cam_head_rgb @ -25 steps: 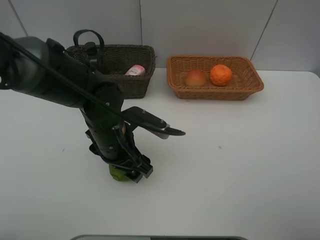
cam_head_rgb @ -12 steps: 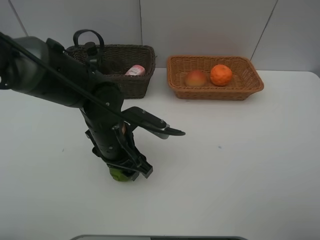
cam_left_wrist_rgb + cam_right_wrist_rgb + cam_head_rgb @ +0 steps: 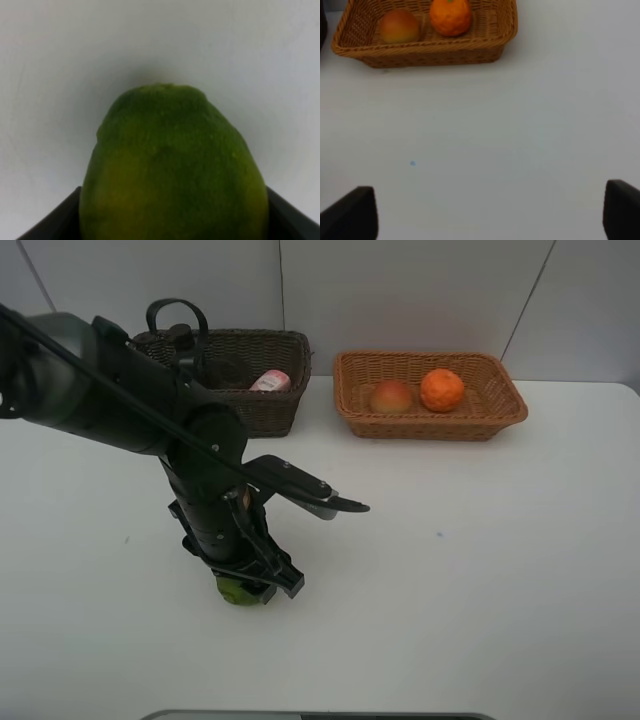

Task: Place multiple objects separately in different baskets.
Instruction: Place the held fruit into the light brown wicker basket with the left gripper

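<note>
The left claw is gripping the green fruit on the white table. The right claw is hanging spread apart. The orange is sitting in the tan basket.

Left arm hides most of green fruit and dark basket.

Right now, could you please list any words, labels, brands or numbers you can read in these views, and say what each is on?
No readable text in any view.
Pink tube in the dark basket: any print too small and blurred.
Green fruit, orange, red-yellow fruit: no labels.
</note>
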Motion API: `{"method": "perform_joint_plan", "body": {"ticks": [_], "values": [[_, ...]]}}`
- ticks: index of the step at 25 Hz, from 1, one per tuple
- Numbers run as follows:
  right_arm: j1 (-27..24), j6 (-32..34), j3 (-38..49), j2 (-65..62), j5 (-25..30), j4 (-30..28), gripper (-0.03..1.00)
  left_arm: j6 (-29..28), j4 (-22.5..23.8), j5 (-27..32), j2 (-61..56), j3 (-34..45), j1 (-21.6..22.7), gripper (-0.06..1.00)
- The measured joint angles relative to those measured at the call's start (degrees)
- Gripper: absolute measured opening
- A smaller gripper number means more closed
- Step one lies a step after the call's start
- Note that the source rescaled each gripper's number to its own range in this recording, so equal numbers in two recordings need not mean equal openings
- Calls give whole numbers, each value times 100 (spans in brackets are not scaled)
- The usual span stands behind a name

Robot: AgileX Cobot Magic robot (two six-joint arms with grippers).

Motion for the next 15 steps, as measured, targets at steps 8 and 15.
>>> {"method": "perform_joint_plan", "body": {"ticks": [8,15], "values": [[0,0,0,0,0,0,100,0,-2,1,0,0,0,75],[0,0,0,0,0,0,100,0,-2,1,0,0,0,75]]}}
